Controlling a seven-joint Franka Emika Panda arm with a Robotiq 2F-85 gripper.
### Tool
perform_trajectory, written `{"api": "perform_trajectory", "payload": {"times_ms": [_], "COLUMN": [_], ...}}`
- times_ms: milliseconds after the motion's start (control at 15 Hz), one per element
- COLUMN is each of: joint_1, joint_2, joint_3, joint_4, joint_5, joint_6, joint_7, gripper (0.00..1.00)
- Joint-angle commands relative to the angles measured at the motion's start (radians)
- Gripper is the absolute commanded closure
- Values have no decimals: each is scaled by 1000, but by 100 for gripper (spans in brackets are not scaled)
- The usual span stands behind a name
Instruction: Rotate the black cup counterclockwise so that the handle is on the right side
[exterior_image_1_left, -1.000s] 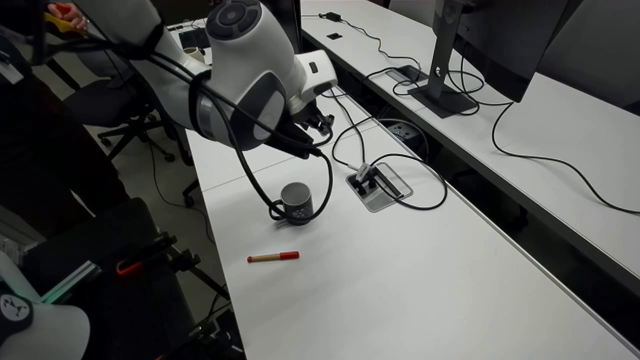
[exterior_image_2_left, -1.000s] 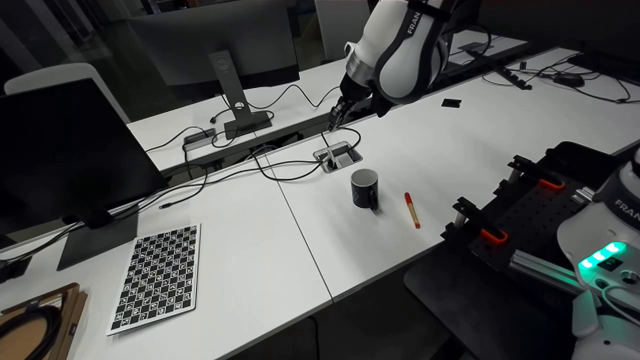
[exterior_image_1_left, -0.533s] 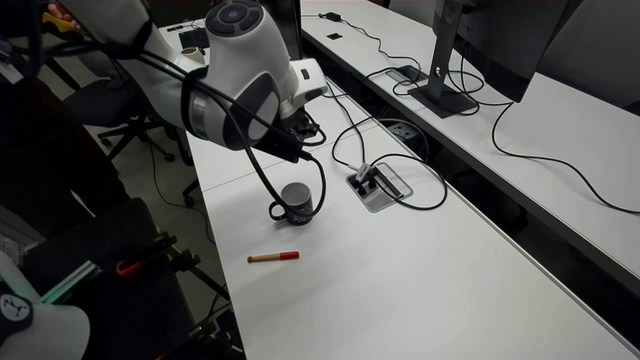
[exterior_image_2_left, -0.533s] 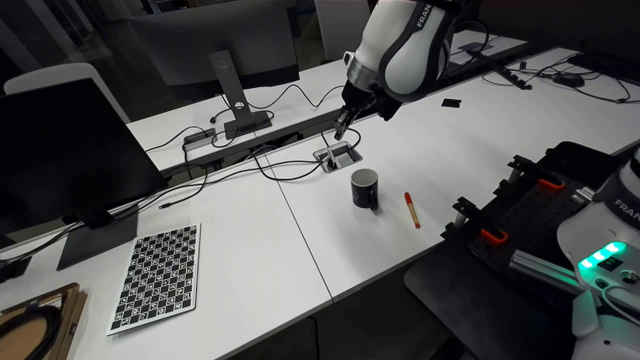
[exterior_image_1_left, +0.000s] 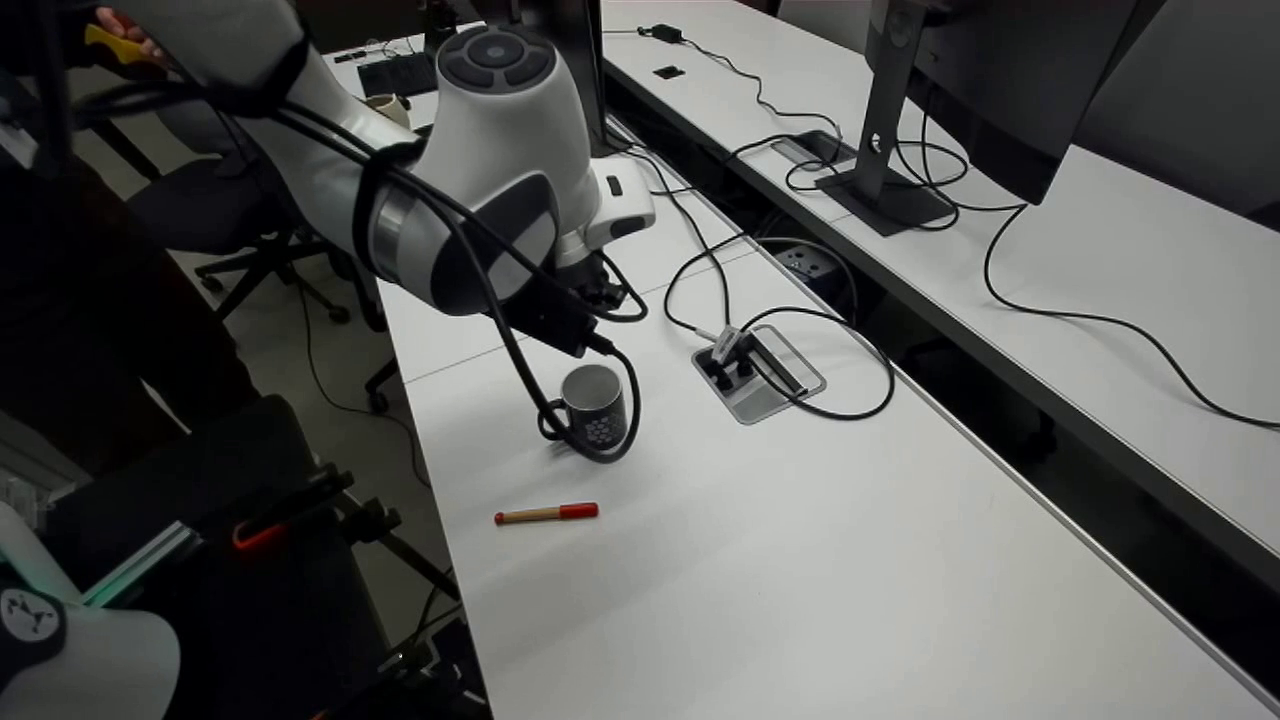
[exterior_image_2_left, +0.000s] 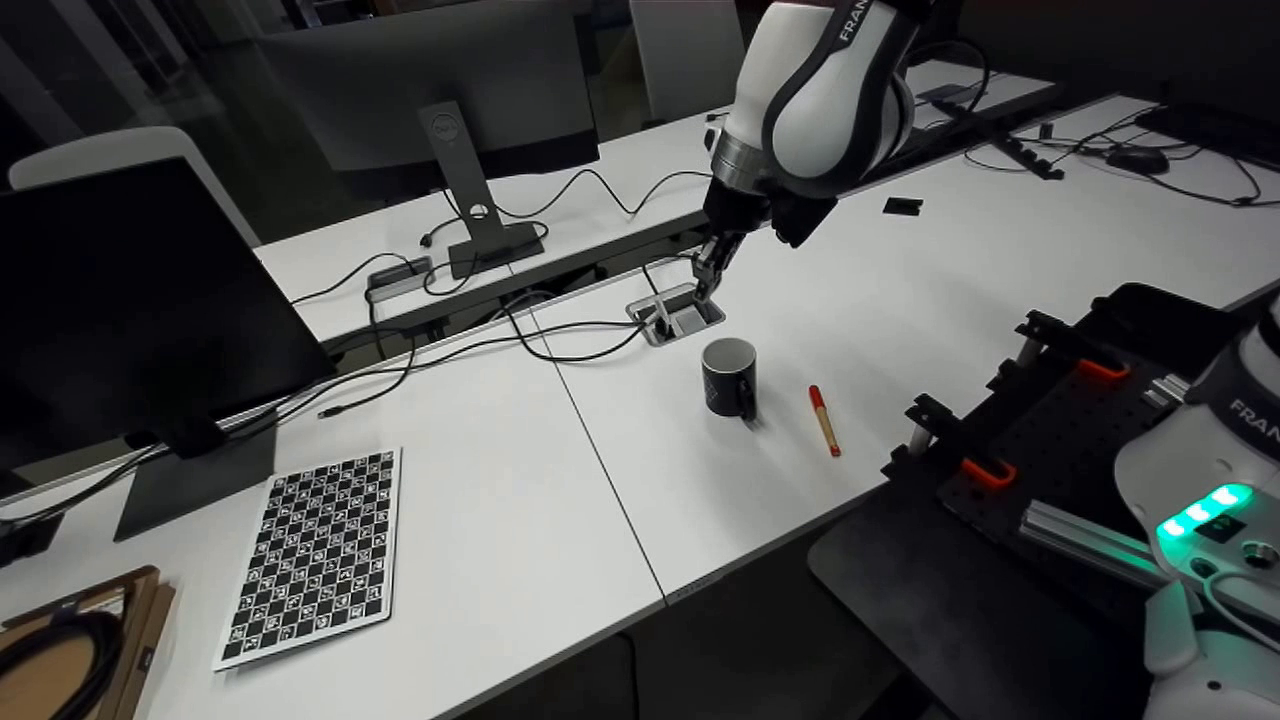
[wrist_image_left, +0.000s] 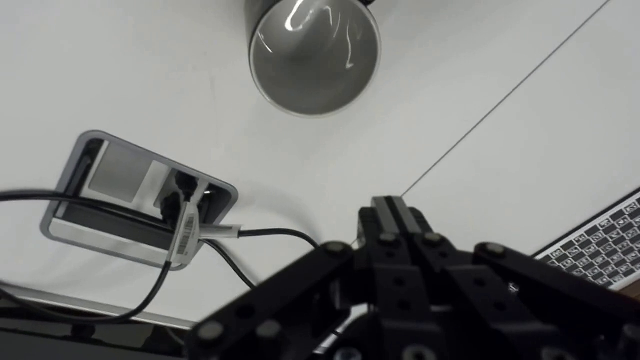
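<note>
In my wrist view, cables (wrist_image_left: 30, 194) are crossing the socket box (wrist_image_left: 122, 172) at 9 o'clock, risking a snag if I swing low. The black cup (wrist_image_left: 315, 60) is standing at 12 o'clock, apart from my gripper (wrist_image_left: 393, 205), whose jaws are pressing together on nothing, so a centred push could be sliding it unturned. The desk edge (wrist_image_left: 172, 322) is running at 8; the desktop (wrist_image_left: 500, 175) is leaving room toward 2.
</note>
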Motion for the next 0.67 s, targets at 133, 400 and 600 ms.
{"api": "perform_trajectory", "payload": {"times_ms": [133, 400, 600], "joint_1": [265, 490, 630], "joint_2": [-152, -213, -235], "joint_3": [-252, -467, -598], "joint_4": [-35, -49, -63], "joint_5": [194, 229, 221], "joint_6": [10, -4, -34], "joint_7": [-3, 14, 38], "gripper": [100, 100, 100]}}
